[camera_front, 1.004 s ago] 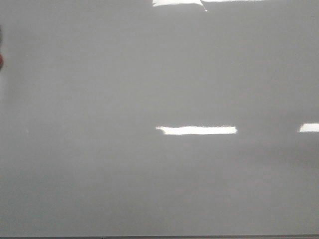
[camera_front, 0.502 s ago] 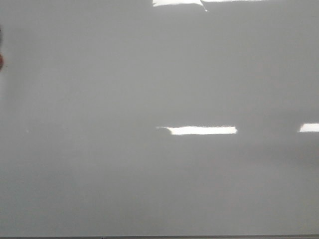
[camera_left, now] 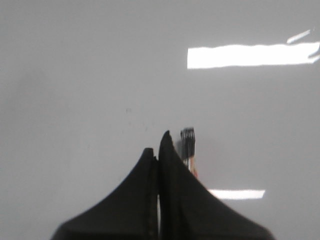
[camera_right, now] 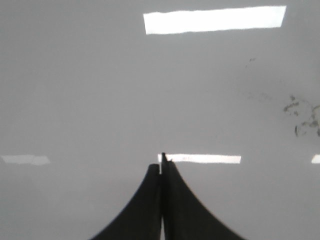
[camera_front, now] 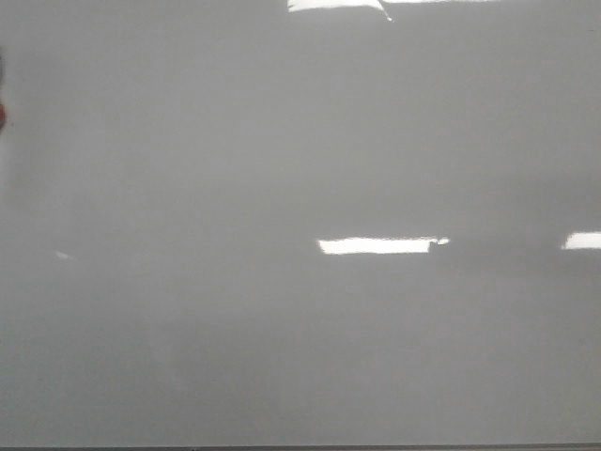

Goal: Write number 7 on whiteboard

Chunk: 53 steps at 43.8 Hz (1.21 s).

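The whiteboard (camera_front: 282,169) is a glossy pale grey surface that fills the front view, and it also shows in the left wrist view (camera_left: 75,75) and the right wrist view (camera_right: 75,90). No number 7 shows on it in any view. Neither gripper shows in the front view. My left gripper (camera_left: 159,145) is shut over the board, its jaws pressed together. A thin marker-like object with a black tip (camera_left: 187,136) sticks out beside one finger, not between the jaws. My right gripper (camera_right: 161,162) is shut with nothing in it.
Bright rectangular light reflections lie on the board (camera_front: 376,245). Faint black smudges (camera_right: 300,115) mark the board in the right wrist view. A small red and dark thing (camera_front: 2,113) shows at the far left edge. The board's front edge (camera_front: 300,447) runs along the bottom.
In the front view the central reflection has become shorter at its left end and notched at its right end. A small pale spot has appeared at the left.
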Available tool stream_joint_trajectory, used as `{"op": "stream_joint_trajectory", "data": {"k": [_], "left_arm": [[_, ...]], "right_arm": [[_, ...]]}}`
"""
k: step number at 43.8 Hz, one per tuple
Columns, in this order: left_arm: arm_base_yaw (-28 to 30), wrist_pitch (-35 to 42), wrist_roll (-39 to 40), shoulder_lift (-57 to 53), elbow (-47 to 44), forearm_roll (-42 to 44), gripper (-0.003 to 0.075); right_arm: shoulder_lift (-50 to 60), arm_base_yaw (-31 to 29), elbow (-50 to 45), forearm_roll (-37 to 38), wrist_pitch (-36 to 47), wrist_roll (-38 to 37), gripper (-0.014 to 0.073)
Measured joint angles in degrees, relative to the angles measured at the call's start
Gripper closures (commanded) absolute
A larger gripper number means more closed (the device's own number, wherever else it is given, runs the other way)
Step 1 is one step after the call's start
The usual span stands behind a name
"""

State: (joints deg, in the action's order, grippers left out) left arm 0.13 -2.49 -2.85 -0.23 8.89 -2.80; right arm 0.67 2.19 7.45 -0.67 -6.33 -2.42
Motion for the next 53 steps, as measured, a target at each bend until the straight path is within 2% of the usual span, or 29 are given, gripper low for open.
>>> {"op": "stream_joint_trajectory", "data": {"k": [8,22,32,45,48,51,53], "left_arm": [[0.0,-9.1,0.0,2.9,13.4,-0.4,0.0741],[0.0,-27.6,0.0,17.5,31.8,-0.5,0.0741],[0.0,-30.7,0.0,24.8,33.2,-0.5,0.0741],[0.0,-31.9,0.0,29.6,30.7,-0.5,0.0741],[0.0,-32.3,0.0,30.5,30.1,-0.5,0.074],[0.0,-32.8,0.0,31.3,29.9,-0.5,0.0715],[0.0,-33.2,0.0,32.1,29.9,-0.5,0.0655]], "right_arm": [[-3.6,0.0,10.8,0.0,-8.5,0.0,0.0662],[-17.8,0.0,26.1,0.0,-18.3,0.0,0.0662],[-25.9,0.0,27.7,0.0,-20.3,0.0,0.0662],[-33.6,0.0,27.7,0.7,-20.9,1.5,0.0656],[-35.5,0.0,27.7,0.7,-22.2,2.4,0.0627],[-36.8,0.0,27.7,0.7,-23.4,2.8,0.0531],[-37.4,0.0,27.7,0.7,-23.9,2.9,0.0423]]}}
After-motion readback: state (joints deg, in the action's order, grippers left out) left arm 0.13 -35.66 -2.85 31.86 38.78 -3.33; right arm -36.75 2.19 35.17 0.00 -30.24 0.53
